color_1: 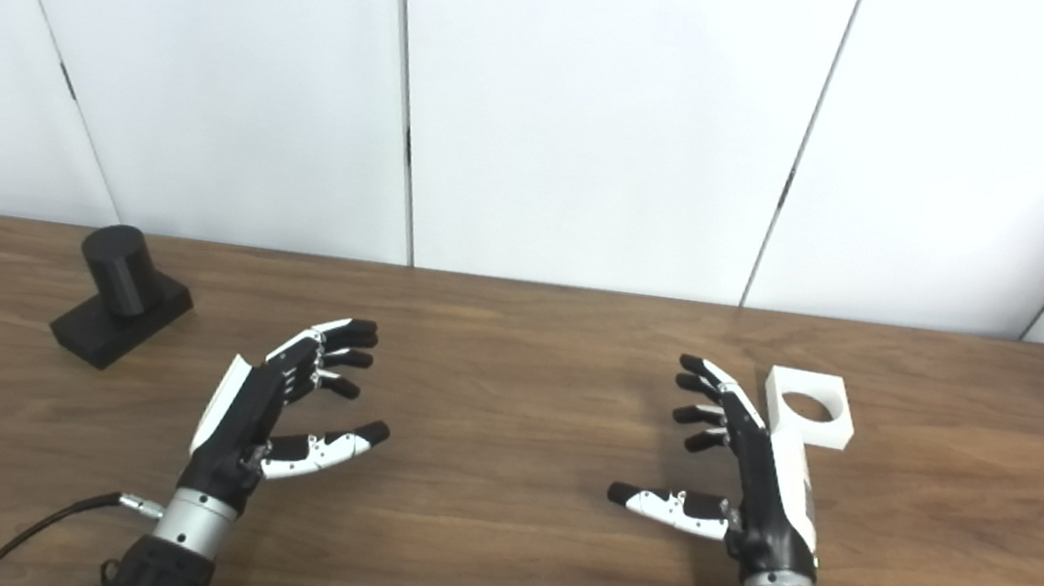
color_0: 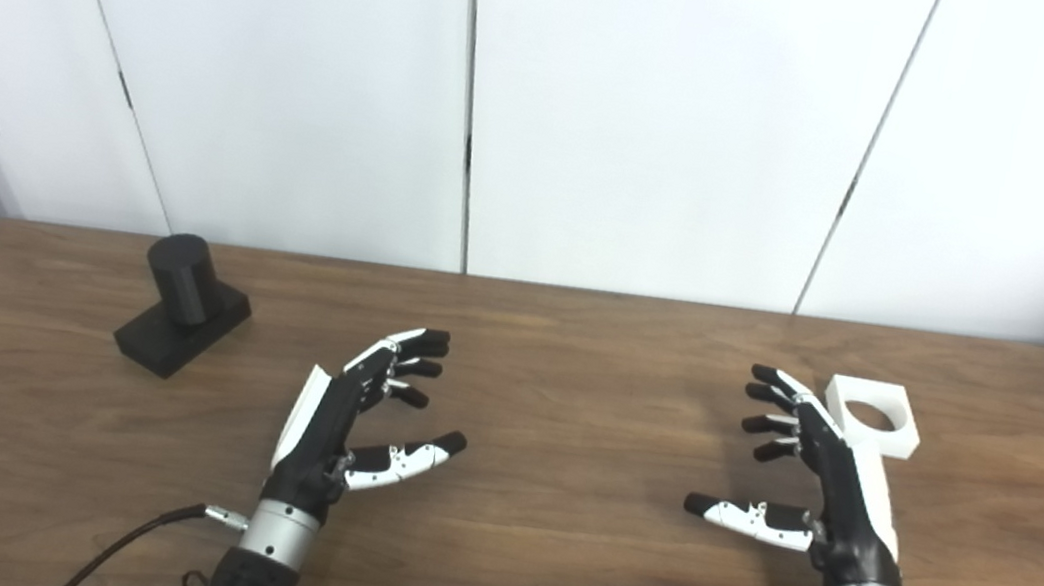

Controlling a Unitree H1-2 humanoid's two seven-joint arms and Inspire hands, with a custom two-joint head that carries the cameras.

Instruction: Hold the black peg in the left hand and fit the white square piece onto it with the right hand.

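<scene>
Wooden table (color_0: 547, 559). Black peg (color_0: 183, 304) upright on its block base, far left, well apart from left hand (color_0: 344, 421), beyond and left of it. Left hand spread, holding nothing. White square piece (color_0: 872, 416) flat, round hole up, just beside right hand (color_0: 811, 472), behind its fingers. Right hand spread, empty.

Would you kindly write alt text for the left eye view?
Both robot hands, left and right, hover open and empty over a wooden table. The black peg stands far left; the white square piece lies beside the right hand.
</scene>
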